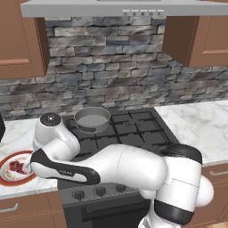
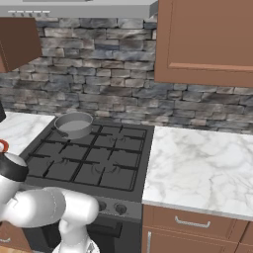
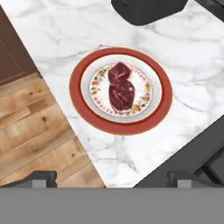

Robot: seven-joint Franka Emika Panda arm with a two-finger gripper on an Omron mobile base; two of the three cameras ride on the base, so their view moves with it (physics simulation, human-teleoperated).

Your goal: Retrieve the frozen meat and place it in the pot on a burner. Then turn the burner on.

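My gripper (image 3: 112,177) hangs over the counter with its jaws spread wide and nothing between them; in the hand view the two dark fingertips (image 3: 39,178) stand far apart at the bottom edge. Above them, at the centre of that frame, the frozen meat (image 3: 120,86) lies flat in the middle of a round plate (image 3: 83,109) with a broad orange-red rim, clear of my fingers. The plate rests on a white marble countertop (image 3: 57,35) veined in grey; a strip of wooden floor (image 3: 35,131) runs along the left side of the frame, and the black edge of the stove cuts the lower right corner. In the left base view the same plate sits at the far left edge, part hidden by my arm, which reaches across the lower half of the frame. The pot (image 1: 92,119) stands on the back left burner of the black stove (image 1: 133,133), just left of centre, well apart from the plate. Behind the stove a rough grey stone wall (image 1: 111,62) fills the middle of the frame, with brown wooden cabinets (image 1: 20,35) at the upper corners and a grey hood (image 1: 111,8) along the top. In the right base view the marble counter spreads across the right half.
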